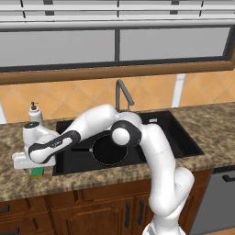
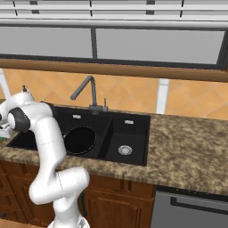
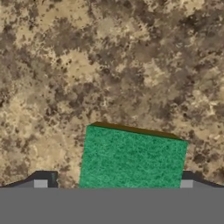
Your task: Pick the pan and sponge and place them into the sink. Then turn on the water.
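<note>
With the pan lying in the sink, the spread fingers are straddling the sponge on the counter; they should be lowering squarely before closing.

Rough green sponge on speckled granite counter.

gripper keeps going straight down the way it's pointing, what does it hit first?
Most likely the sponge: in the hand view its green top sits between the two open jaws of the gripper, lying on the granite counter. How far off it is can't be told.
</note>
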You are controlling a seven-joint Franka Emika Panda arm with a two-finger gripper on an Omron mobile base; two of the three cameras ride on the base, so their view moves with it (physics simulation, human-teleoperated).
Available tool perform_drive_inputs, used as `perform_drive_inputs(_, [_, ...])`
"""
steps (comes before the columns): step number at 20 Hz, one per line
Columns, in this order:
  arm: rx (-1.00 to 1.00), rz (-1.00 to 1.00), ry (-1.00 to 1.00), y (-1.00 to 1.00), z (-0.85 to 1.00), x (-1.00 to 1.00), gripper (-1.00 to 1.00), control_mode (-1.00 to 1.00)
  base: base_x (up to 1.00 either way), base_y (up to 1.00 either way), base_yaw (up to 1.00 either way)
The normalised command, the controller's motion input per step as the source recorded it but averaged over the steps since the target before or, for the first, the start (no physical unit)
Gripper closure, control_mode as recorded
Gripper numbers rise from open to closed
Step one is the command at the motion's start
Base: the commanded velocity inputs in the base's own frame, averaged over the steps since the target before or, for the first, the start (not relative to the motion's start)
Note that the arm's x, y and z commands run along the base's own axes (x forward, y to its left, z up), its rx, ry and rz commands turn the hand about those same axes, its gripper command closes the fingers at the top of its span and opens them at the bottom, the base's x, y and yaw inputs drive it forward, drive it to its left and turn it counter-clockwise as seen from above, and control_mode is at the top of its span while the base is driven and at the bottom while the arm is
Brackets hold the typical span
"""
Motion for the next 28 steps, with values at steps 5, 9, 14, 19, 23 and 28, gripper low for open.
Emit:
perform_drive_inputs(5, [0.01, 0.0, 0.0, -0.01, -0.56, -0.03, 1.0, -1.0, 0.0, 0.0, 0.0])
perform_drive_inputs(9, [0.0, 0.0, 0.0, 0.0, -0.02, 0.0, 1.0, -1.0, 0.0, 0.0, 0.0])
perform_drive_inputs(14, [0.0, 0.0, -0.01, -0.6, 0.04, -0.01, 1.0, -1.0, 0.0, 0.0, 0.0])
perform_drive_inputs(19, [0.0, -0.06, 0.01, -1.0, 0.3, 0.24, 1.0, -1.0, 0.0, 0.0, 0.0])
perform_drive_inputs(23, [0.0, -0.17, 0.09, -1.0, 0.14, 0.61, 1.0, -1.0, 0.0, 0.0, 0.0])
perform_drive_inputs(28, [0.0, -0.25, 0.08, -1.0, -0.02, 0.52, 1.0, -1.0, 0.0, 0.0, 0.0])
